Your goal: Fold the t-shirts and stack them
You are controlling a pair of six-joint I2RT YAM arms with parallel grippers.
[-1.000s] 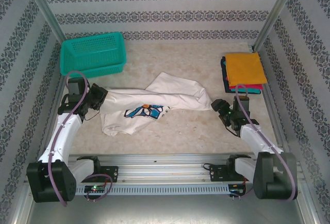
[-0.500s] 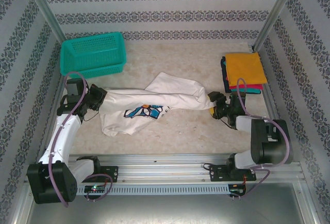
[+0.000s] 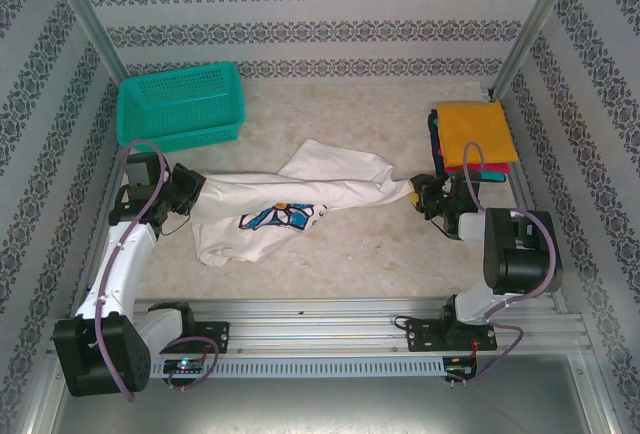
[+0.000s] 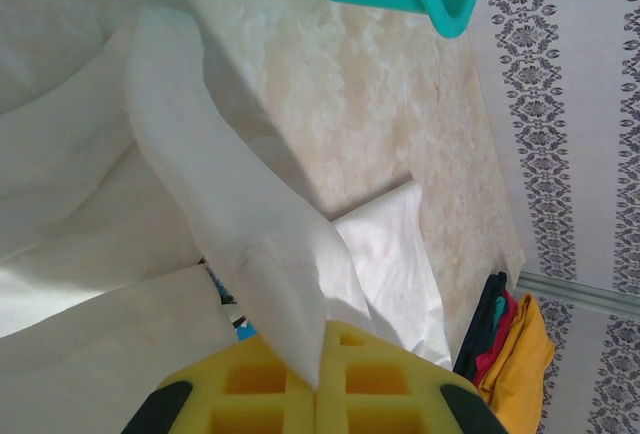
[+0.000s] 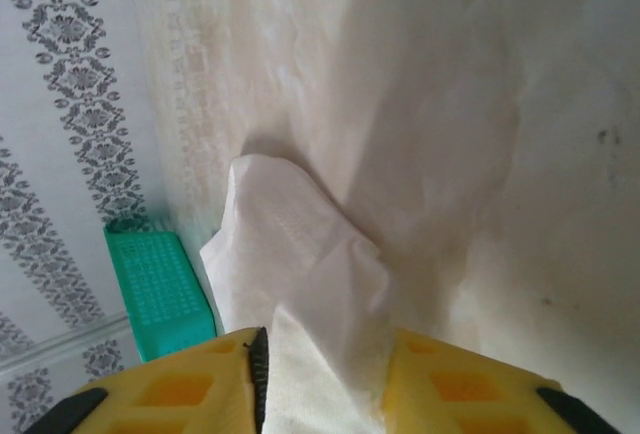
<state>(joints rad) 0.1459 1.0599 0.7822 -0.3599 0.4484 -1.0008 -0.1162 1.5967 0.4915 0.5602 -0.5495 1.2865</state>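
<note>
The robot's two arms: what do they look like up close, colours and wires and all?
Left arm: white tube between chunky black joints. Right arm: black joints too. A mauve cable loops along each. Fingers are yellow blocks with square hollows.

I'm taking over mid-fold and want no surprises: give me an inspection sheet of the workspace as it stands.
Surface: beige marbled table, no spills seen.
Job's things: white t-shirt lies unfolded, stretched between the arms, print up; folded stack, orange on top, at far right.
Clutter: teal basket at far left, apart from the shirt; nothing else seen.
End effectors: left end effector is shut on the shirt's left end; right end effector has the shirt's right end between its fingers, grip not certain.
Cables: a purple cable loops over each wrist; no snag seen.
Surroundings: patterned walls on three sides, metal rail at the near edge.
</note>
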